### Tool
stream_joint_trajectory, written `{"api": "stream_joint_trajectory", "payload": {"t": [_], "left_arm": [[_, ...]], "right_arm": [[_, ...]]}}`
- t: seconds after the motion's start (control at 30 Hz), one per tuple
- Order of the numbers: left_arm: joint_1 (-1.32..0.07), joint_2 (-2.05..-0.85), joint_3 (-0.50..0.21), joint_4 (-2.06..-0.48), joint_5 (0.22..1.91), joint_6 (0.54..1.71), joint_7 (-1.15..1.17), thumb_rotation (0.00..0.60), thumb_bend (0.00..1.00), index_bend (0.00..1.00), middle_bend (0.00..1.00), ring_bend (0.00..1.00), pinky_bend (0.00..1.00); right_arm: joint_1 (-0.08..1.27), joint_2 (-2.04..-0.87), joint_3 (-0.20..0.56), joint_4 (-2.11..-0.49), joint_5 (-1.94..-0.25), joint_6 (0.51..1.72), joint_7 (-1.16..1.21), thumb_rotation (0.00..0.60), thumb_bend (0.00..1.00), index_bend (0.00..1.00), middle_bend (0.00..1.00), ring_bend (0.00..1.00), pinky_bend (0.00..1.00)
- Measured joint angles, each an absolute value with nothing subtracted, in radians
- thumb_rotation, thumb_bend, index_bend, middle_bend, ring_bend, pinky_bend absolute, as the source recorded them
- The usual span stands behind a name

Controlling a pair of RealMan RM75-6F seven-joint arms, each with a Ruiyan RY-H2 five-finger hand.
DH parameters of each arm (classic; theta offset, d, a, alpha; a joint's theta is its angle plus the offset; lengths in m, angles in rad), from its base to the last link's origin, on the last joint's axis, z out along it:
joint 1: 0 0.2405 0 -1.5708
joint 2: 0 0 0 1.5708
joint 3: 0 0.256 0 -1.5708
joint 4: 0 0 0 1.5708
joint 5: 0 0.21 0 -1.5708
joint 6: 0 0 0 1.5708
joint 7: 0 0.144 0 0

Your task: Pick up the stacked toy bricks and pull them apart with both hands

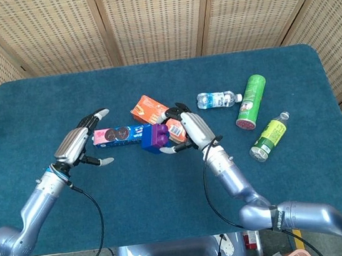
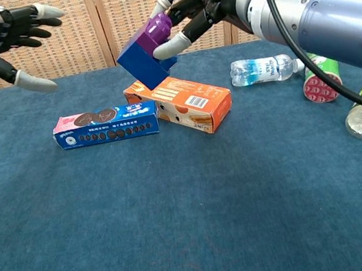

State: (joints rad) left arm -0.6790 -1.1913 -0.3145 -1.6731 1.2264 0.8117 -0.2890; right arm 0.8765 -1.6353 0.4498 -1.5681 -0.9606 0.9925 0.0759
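Observation:
The stacked bricks (image 1: pixel 154 137) (image 2: pixel 146 52), a purple one seated on a blue one, hang tilted in the air above the table. My right hand (image 1: pixel 185 128) (image 2: pixel 204 3) grips the purple end, and the blue end points left and down. My left hand (image 1: pixel 81 142) (image 2: pixel 2 40) is raised to the left of the stack with its fingers spread, holding nothing. A gap separates it from the bricks.
On the blue table (image 1: pixel 166 185) lie a blue biscuit packet (image 2: pixel 105 125) and an orange box (image 2: pixel 183 104), both below the lifted stack. To the right lie a small water bottle (image 2: pixel 264 69), a green can (image 1: pixel 251 101) and a yellow-green bottle (image 1: pixel 268 136).

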Motion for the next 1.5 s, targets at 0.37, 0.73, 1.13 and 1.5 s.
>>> {"api": "stream_joint_trajectory", "payload": {"t": [0.37,0.73,1.13,1.5], "left_arm": [[-0.778,-1.172,-0.314,-1.725,1.015,0.725,-0.137,0.600,0.00,0.21,0.17,0.07,0.06],[-0.929,-1.199,-0.302,-1.747,0.753,0.714,0.032,0.600,0.00,0.27,0.17,0.07,0.06],[-1.056,-1.231,-0.275,-1.808,0.550,0.790,0.166,0.600,0.00,0.26,0.17,0.07,0.06],[-1.062,-1.278,-0.270,-1.788,0.537,0.847,0.158,0.600,0.00,0.51,0.38,0.20,0.11]], "right_arm": [[0.877,-1.634,0.467,-1.586,-0.898,0.988,0.066,0.600,0.34,0.56,0.63,0.19,0.00],[0.882,-1.648,0.463,-1.592,-0.886,0.994,0.056,0.600,0.34,0.56,0.63,0.19,0.00],[0.887,-1.670,0.472,-1.592,-0.870,1.011,0.048,0.600,0.34,0.56,0.63,0.19,0.00],[0.889,-1.676,0.470,-1.612,-0.863,1.017,0.033,0.600,0.34,0.57,0.63,0.19,0.00]]}}
